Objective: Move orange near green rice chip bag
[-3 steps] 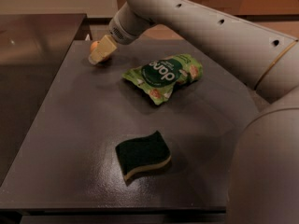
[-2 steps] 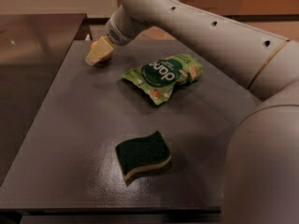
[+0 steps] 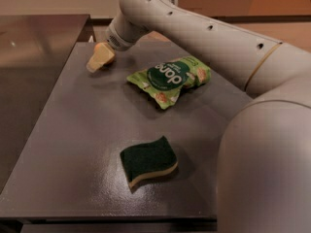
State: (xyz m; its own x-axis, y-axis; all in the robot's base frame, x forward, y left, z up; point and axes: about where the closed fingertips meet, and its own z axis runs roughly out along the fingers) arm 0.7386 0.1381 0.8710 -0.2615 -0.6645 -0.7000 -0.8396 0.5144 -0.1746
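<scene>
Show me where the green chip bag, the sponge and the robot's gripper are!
green rice chip bag [image 3: 168,74]: camera view, on its dark round label.
sponge [image 3: 146,158]: camera view, on its dark green top.
gripper [image 3: 98,60]: camera view, on its tan tip, left of the bag.

The gripper [image 3: 101,57] is at the table's [image 3: 73,130] back left, chip bag [image 3: 170,76] rightward, sponge [image 3: 148,160] nearest.

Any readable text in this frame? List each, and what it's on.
"dop", as it looks from here, unsure: white letters on the bag's round label.
Other print on the bag: too blurred.
Sponge, orange, arm, pincer at the orange, table's far left: none.
</scene>
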